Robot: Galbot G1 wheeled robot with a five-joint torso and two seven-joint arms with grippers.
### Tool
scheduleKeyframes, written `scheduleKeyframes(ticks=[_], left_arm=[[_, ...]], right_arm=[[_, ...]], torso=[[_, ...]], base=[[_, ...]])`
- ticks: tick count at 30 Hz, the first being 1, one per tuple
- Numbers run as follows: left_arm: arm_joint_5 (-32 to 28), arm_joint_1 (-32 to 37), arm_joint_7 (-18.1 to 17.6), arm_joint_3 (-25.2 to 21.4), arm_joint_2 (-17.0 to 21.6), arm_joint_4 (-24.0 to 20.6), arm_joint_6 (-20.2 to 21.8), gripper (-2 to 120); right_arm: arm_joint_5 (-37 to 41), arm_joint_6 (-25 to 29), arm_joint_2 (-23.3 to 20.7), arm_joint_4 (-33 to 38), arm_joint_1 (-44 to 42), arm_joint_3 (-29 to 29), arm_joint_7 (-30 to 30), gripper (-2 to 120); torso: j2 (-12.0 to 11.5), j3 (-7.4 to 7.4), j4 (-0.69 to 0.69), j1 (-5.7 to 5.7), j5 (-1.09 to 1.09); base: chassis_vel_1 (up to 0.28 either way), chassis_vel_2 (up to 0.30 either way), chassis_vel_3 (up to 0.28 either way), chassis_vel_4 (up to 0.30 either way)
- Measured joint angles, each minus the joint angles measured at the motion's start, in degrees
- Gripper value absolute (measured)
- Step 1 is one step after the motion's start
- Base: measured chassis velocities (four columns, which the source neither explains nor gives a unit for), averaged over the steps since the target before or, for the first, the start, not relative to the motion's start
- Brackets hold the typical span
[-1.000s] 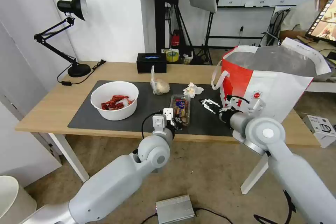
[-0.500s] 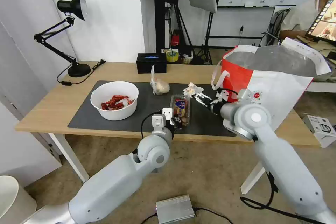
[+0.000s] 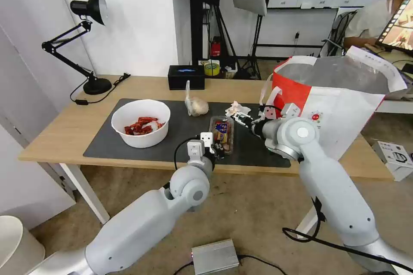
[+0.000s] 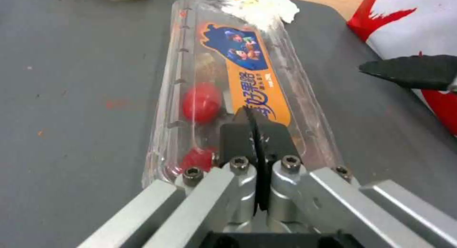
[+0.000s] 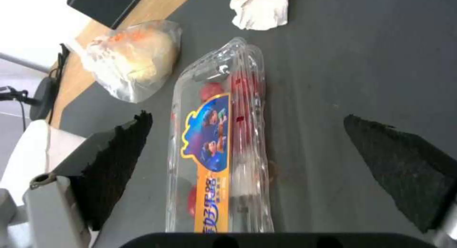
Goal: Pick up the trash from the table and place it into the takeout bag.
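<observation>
- Tissue (image 3: 237, 109) pickup is our step: right gripper (image 3: 239, 117), fingers wide, hovers at its 6 o'clock.
- Left gripper (image 4: 257, 133), fingers pinched together, rests over tray (image 4: 238, 90).
- Next, we judge: descend, then close.

Both arms have smooth light grey shells with large round joint housings; the right one carries a white disc on its cap. A thin black cable loops out near each wrist, and a thicker black cable hangs under the right arm. The left gripper (image 4: 256, 133) has brushed silver metal links, fixed with dark hex-socket screws (four are visible in the left wrist view), and black fingers (image 4: 266, 133). On its wrist sits a small white block with dark dots. The right gripper (image 5: 266, 169) has black, rough-textured, pointed pads (image 5: 400, 169) on grey metal holders.
</observation>
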Motion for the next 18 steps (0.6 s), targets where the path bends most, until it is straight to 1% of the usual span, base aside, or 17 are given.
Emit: scheduleKeyframes(ticks=[4,18], left_arm=[[0.0,0.0,0.0,-0.1,0.0,0.1,0.0,0],[0.0,0.2,0.0,0.0,0.0,0.2,-0.1,0]], right_arm=[[-0.1,-0.7,1.2,-2.1,1.3,-0.6,0.5,100],[-0.3,-1.0,3.8,-5.6,2.6,-1.0,1.3,100]], torso=[[0.0,0.0,0.0,0.0,0.0],[0.0,0.0,0.0,0.0,0.0]], base=[[0.0,0.0,0.0,0.0],[0.0,0.0,0.0,0.0]])
